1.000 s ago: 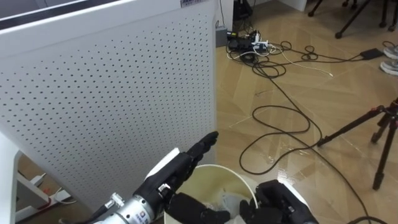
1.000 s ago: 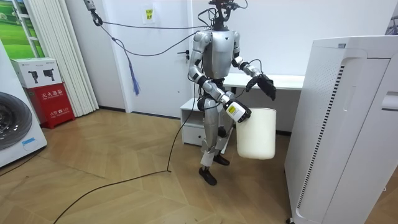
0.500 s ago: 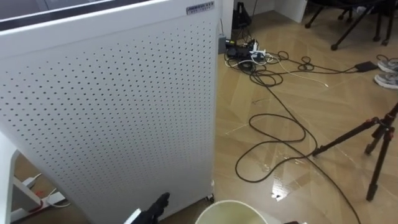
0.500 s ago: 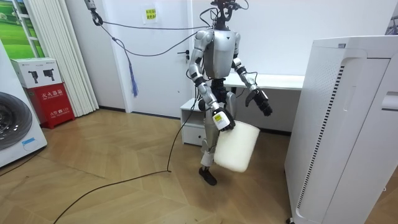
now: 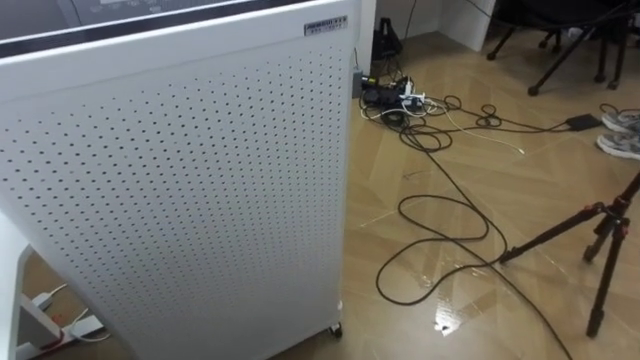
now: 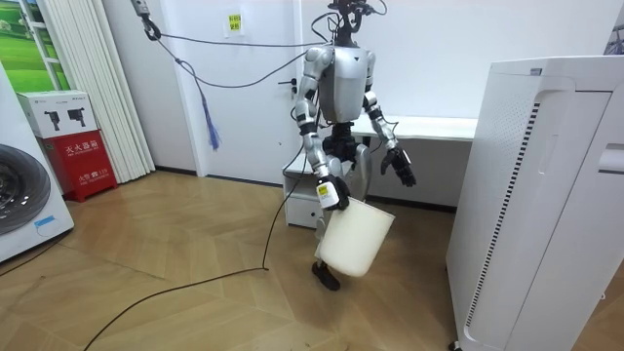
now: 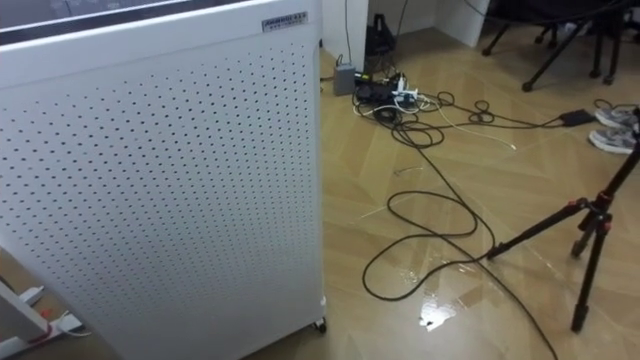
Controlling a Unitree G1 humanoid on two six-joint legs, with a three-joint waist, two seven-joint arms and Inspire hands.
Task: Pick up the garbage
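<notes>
Both hands show in the room view: the right hand (image 6: 330, 192) is clamped on the rim of the white bin (image 6: 356, 239), which hangs tilted just below it; the left hand (image 6: 402, 170) hangs apart from the bin, fingers loose, holding nothing. Beyond the left hand stands a tall white perforated cabinet (image 5: 170, 180); black cables (image 5: 440, 215) loop over the wood floor (image 5: 540, 190).

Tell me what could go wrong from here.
The white bin hangs tilted from the right hand, so anything inside might spill. Loose black cables and a tripod leg cross the floor ahead, a likely trip hazard. The perforated white cabinet stands close, so the bin could bump it.
</notes>
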